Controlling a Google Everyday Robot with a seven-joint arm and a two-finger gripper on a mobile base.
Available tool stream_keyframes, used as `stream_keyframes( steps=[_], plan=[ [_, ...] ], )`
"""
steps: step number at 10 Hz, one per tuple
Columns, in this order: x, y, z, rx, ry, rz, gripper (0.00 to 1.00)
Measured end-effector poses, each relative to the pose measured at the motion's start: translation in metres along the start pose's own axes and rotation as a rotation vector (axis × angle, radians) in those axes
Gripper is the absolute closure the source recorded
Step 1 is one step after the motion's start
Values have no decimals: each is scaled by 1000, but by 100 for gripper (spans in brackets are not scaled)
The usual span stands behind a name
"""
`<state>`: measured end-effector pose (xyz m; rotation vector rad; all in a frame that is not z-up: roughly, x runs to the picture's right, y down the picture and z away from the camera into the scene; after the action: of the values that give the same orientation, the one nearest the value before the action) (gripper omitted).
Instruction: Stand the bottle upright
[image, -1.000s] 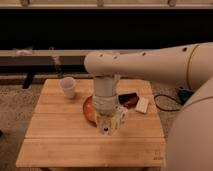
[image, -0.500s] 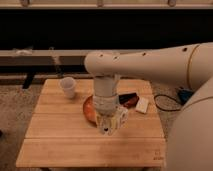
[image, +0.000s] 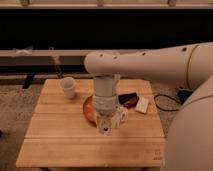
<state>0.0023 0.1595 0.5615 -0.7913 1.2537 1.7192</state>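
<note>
My gripper (image: 111, 124) hangs high over the middle of the wooden table (image: 60, 145), just in front of the orange bowl (image: 89, 111). It is shut on a slim whitish thing, the bottle (image: 118, 118). The bottle lies tilted in the grip, with its lower end pointing to the front left, well above the tabletop. The wrist and fingers hide much of it, so its label and cap do not show. The big pale arm (image: 150, 62) reaches in from the right and covers part of the bowl.
A short white cup (image: 68, 87) stands at the table's back left. A dark flat packet (image: 129, 100) and a small white block (image: 142, 105) lie behind the gripper to the right. A dark bench and wall run behind the table; a cable (image: 167, 102) lies on the floor at right.
</note>
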Motion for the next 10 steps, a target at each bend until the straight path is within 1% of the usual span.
stream_keyframes(
  steps=[1,2,3,4,6,7,8,10],
  plan=[
    [-7,5,-2,-56,55,19,100],
    [-11,8,-4,-114,98,33,100],
    [-15,9,-5,-214,166,50,100],
    [-20,6,-6,-313,223,71,100],
    [-24,-2,-5,-473,303,96,100],
    [-25,-12,-3,-584,358,117,100],
    [-24,-12,1,-642,415,116,100],
    [-19,-3,6,-702,492,83,100]
  ],
)
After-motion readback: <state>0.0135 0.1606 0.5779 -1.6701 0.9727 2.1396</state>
